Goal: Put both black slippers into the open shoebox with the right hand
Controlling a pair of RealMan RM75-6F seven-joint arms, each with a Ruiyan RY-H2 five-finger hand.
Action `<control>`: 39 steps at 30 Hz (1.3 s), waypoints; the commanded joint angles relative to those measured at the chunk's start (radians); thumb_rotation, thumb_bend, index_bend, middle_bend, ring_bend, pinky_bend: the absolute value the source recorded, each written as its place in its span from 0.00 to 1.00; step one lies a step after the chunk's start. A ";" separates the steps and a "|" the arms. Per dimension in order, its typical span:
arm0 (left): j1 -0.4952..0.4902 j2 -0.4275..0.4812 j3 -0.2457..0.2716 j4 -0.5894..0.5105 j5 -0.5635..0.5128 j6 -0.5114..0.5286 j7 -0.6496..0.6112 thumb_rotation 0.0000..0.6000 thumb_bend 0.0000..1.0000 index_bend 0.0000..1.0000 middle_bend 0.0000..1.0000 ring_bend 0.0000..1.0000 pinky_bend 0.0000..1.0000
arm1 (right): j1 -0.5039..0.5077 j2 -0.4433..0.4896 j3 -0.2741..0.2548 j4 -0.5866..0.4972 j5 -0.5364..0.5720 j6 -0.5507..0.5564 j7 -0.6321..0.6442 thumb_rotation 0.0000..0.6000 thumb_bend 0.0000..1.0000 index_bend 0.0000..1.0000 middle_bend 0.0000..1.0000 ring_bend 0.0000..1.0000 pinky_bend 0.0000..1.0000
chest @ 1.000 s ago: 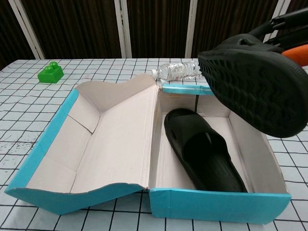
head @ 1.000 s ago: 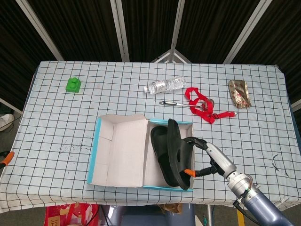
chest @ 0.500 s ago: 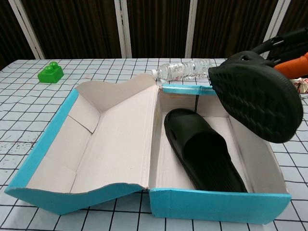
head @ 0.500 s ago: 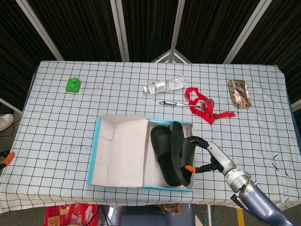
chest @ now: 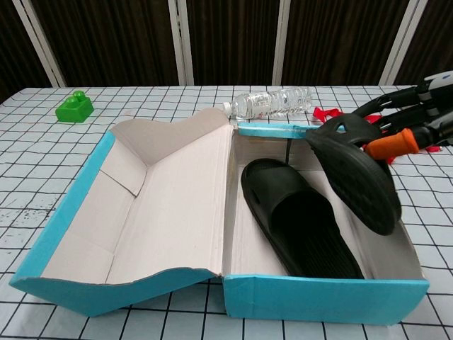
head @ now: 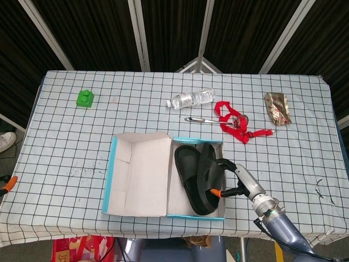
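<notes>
Dark slatted panels stood behind the checked tabletop (head: 82,142) where you worked. Your right hand (head: 235,183) was grasping the second slipper (chest: 357,177), tilted on edge with its sole toward the chest camera, low over the right side of the open shoebox (chest: 322,306). The first slipper (chest: 297,223) already lay flat on the box floor, just beside it.

If you had let go from that tilt, I judge the held slipper could have landed propped against the right wall or lying across the first one; its toe also sat close to the far rim and might have caught there.

Your left hand appeared only at the left edge of the head view. The chest view cut off most of the right hand, so only dark fingers (chest: 382,106) and an orange tip showed. Whether the slipper touched the wall, you could not tell.
</notes>
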 commanded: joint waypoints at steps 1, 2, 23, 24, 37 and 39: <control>0.000 0.001 0.000 0.000 0.000 -0.001 -0.002 1.00 0.07 0.14 0.00 0.00 0.10 | 0.008 -0.027 -0.002 0.002 0.022 0.018 -0.025 1.00 0.42 0.62 0.41 0.22 0.05; 0.000 0.001 0.000 0.000 -0.001 -0.001 -0.003 1.00 0.07 0.14 0.00 0.00 0.10 | 0.009 -0.032 -0.001 0.002 0.027 0.024 -0.029 1.00 0.42 0.62 0.41 0.22 0.06; 0.000 0.005 0.000 -0.001 -0.004 -0.004 -0.008 1.00 0.07 0.14 0.00 0.00 0.10 | -0.025 -0.156 -0.026 0.057 0.000 0.087 -0.118 1.00 0.43 0.63 0.41 0.26 0.09; 0.000 0.005 0.000 -0.001 -0.004 -0.004 -0.008 1.00 0.07 0.14 0.00 0.00 0.10 | -0.029 -0.162 -0.031 0.063 -0.010 0.087 -0.120 1.00 0.43 0.63 0.41 0.26 0.09; 0.001 0.005 0.002 -0.002 -0.001 -0.004 -0.004 1.00 0.07 0.14 0.00 0.00 0.10 | -0.095 -0.264 -0.095 0.148 -0.192 0.138 -0.197 1.00 0.43 0.63 0.41 0.26 0.09; 0.000 0.005 0.002 -0.002 -0.001 -0.004 -0.004 1.00 0.07 0.14 0.00 0.00 0.10 | -0.105 -0.281 -0.108 0.163 -0.230 0.153 -0.220 1.00 0.43 0.63 0.41 0.26 0.09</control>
